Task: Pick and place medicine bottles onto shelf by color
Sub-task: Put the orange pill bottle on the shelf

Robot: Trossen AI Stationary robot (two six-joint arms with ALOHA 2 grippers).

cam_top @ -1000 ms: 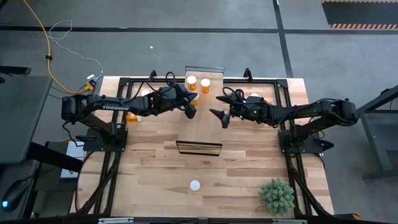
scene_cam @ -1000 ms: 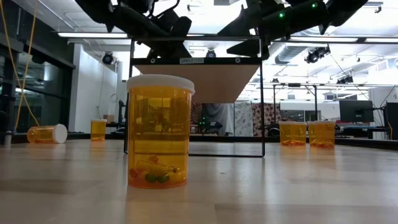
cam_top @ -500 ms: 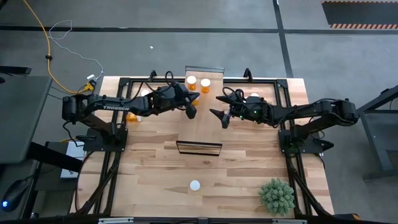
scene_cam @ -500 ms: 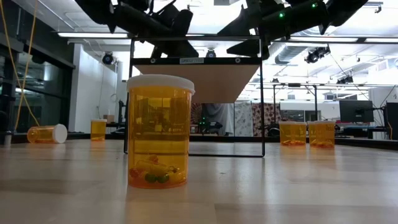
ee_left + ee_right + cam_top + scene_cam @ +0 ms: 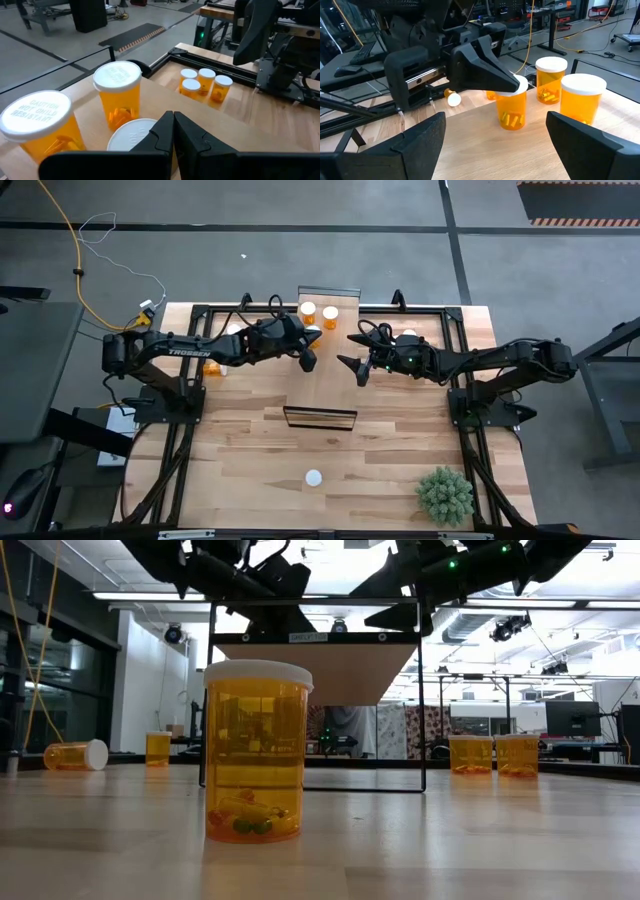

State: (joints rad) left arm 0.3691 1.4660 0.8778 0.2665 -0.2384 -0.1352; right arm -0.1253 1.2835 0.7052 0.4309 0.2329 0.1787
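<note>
My left gripper, fingers pressed together, hovers over a bottle on the shelf; my right gripper waits spread beside it.

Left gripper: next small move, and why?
Probably lift the left gripper straight up: it is shut, holds nothing, and sits at the cap of a bottle already upright on the shelf beside two others. Right gripper waits open nearby.
</note>
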